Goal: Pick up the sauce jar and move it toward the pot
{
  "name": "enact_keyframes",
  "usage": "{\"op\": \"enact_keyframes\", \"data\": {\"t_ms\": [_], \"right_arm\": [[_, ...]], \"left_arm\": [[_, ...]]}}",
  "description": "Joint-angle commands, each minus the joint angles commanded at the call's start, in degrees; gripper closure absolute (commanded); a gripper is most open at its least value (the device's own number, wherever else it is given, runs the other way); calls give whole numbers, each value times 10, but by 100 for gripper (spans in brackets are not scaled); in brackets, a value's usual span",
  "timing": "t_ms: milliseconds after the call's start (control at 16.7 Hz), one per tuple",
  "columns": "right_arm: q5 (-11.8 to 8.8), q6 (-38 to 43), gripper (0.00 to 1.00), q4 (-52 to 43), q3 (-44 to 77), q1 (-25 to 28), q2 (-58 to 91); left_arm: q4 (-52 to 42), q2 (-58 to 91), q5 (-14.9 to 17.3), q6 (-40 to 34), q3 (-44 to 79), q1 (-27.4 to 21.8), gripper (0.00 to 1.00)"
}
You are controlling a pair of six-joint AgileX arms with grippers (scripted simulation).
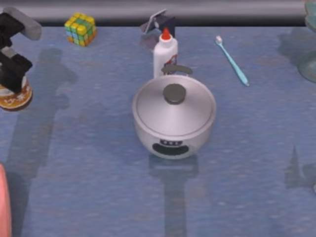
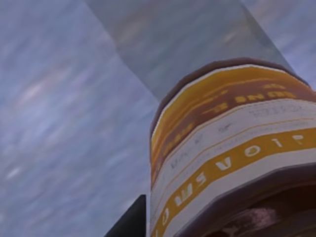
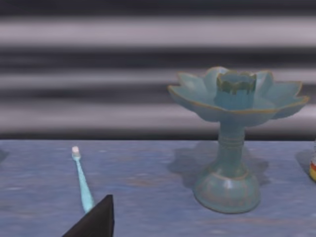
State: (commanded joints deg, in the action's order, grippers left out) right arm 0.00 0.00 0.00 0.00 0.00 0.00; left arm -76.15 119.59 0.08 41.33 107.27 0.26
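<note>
The sauce jar (image 1: 17,98) stands at the table's far left edge, mostly hidden under my left gripper (image 1: 12,74). Seen from the left wrist, its orange-and-cream label (image 2: 232,143) fills the picture's lower right, and one dark finger (image 2: 131,221) lies flat against the jar's side, so the gripper is shut on it. The silver-grey pot (image 1: 174,116), with domed lid and dark knob, sits mid-table well to the jar's right. My right arm is parked off the top view's right; one dark finger (image 3: 96,221) shows with bare table beside it, open.
A white glue bottle (image 1: 164,53) stands just behind the pot, with a small dark stand (image 1: 159,22) behind that. A colour cube (image 1: 80,28) sits back left, a light-blue toothbrush (image 1: 232,61) back right. A teal lotus pedestal (image 3: 229,148) stands far right.
</note>
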Motion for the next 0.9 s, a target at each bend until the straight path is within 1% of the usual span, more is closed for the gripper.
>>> {"op": "enact_keyframes", "data": {"t_ms": [240,420,600,900], "right_arm": [[0,0,0,0,0,0,0],[0,0,0,0,0,0,0],[0,0,0,0,0,0,0],[0,0,0,0,0,0,0]], "left_arm": [[0,3,0,-7,2,-5,100],[9,9,0,-61,1,-22,100],[22,20,0,-165,-4,-51,100],[48,41,2,-392,-17,-111,100]]}}
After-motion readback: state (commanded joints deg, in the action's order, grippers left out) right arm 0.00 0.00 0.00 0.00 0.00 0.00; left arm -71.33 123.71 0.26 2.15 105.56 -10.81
